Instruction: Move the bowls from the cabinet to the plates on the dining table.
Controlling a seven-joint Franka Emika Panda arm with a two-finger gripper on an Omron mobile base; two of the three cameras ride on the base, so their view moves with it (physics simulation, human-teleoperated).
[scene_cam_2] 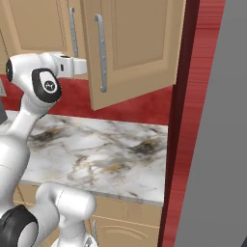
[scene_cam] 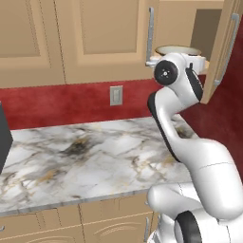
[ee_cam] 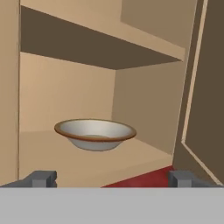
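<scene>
Gripper (ee_cam: pixel 111 178) spread wide, holding nothing, aimed into the open cabinet (ee_cam: pixel 65 96). Bowl (ee_cam: pixel 95 134) sits upright on the shelf, centre of the hand view, a bit left of midline and apart from the fingertips (ee_cam: pixel 42 178). In the left base view the bowl's rim (scene_cam: pixel 178 50) peeks above the wrist, upper right. Judgement: nudge left to centre, go straight in level with the rim, pinch the near rim wall, lift before backing out. Watch the open door (ee_cam: pixel 205 92) at right of frame; clearance looks tight.
</scene>
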